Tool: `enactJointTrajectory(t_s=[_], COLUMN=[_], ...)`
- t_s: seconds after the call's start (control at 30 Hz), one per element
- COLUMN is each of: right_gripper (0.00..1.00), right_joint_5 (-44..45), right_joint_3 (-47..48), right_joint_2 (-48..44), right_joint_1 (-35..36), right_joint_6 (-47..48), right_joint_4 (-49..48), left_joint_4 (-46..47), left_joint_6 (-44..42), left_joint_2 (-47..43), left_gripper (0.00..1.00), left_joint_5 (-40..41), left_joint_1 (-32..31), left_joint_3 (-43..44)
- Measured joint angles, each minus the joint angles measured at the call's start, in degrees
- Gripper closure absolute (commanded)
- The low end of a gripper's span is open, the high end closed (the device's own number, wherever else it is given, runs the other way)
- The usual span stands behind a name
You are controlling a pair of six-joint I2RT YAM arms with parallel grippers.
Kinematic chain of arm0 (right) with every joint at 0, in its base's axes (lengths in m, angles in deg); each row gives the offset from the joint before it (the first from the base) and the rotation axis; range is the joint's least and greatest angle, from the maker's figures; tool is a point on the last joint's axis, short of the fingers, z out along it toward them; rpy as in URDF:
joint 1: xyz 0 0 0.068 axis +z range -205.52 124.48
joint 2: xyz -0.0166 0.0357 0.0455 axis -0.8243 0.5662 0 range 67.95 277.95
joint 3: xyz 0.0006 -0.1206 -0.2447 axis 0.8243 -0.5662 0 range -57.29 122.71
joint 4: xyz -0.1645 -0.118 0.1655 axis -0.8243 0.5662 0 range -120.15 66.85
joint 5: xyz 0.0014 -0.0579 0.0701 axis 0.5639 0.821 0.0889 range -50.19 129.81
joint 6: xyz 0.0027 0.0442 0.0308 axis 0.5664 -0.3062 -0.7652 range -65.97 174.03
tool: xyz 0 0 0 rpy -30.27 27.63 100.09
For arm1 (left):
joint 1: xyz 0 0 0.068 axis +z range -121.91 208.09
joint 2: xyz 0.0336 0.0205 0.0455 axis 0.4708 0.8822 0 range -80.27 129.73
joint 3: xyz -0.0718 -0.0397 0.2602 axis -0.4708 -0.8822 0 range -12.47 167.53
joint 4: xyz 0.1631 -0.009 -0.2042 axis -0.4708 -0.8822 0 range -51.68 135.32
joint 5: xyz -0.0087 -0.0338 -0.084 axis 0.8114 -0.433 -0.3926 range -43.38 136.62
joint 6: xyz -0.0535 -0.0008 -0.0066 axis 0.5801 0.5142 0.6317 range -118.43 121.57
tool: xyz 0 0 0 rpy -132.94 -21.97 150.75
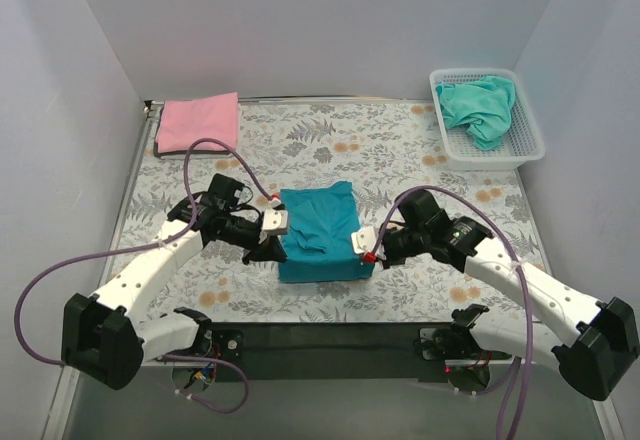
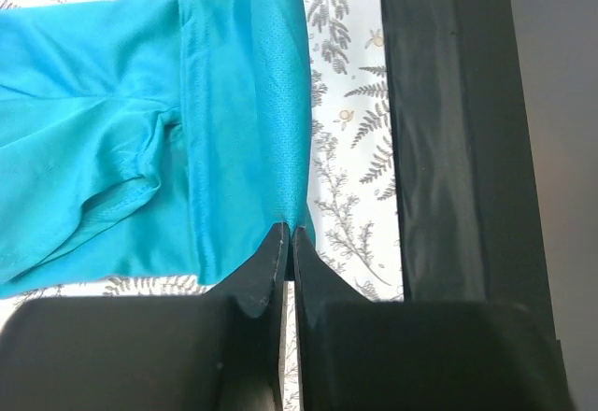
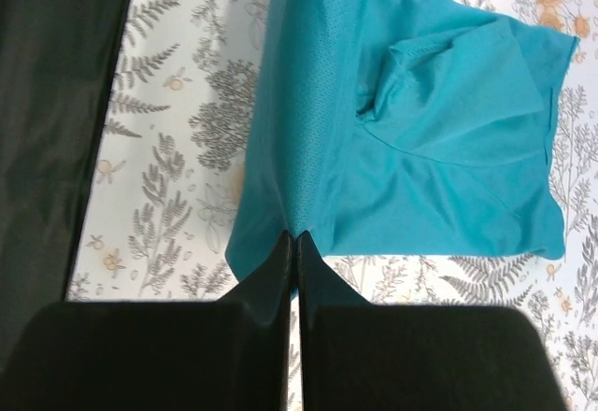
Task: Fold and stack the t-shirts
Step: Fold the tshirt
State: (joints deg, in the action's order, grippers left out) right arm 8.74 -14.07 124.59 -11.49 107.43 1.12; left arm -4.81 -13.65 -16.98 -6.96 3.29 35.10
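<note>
The deep teal-blue t-shirt [image 1: 320, 230] lies partly folded in the middle of the table. My left gripper [image 1: 282, 250] is shut on the near left edge of the shirt [image 2: 243, 131], pinching a raised fold. My right gripper [image 1: 366, 252] is shut on the near right edge of the shirt [image 3: 420, 149], also holding a raised fold. The pink t-shirt [image 1: 197, 122] lies folded at the far left corner. The paler aqua-green t-shirt [image 1: 482, 106] sits crumpled in the white mesh basket [image 1: 530, 140] at the far right.
The grey floral table covering [image 1: 400, 160] spans the table. A black strip [image 1: 330, 338] runs along the near edge between the arm bases. White walls close in the sides and back.
</note>
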Motion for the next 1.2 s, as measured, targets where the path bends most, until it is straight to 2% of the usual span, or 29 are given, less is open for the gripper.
enactJointTrajectory(t_s=[0.4,0.77,0.93,1.1,1.2], right_gripper=[0.99,0.99,0.99,0.99,0.89], right_joint_5=[-3.8,-6.8,-7.3,-7.3,-6.1], right_joint_3=[10.7,22.8,31.8,42.9,48.6], right_joint_2=[14.7,27.5,36.6,48.3,55.9], right_joint_1=[-9.7,-15.4,-17.8,-19.3,-19.6], right_joint_6=[6.2,11.5,13.0,14.1,14.0], right_joint_4=[0.3,1.3,1.7,1.6,1.1], left_joint_4=[-5.0,-7.8,-7.0,-1.4,3.6], left_joint_6=[-9.7,-12.7,-11.9,-7.1,-2.1], left_joint_2=[17.2,32.2,40.4,49.6,54.7], left_gripper=[1.0,1.0,1.0,1.0,1.0], left_joint_5=[-5.8,-8.4,-8.8,-7.9,-5.6], left_joint_1=[10.3,14.8,17.0,17.7,17.8], left_joint_3=[12.5,26.1,34.4,40.7,42.2])
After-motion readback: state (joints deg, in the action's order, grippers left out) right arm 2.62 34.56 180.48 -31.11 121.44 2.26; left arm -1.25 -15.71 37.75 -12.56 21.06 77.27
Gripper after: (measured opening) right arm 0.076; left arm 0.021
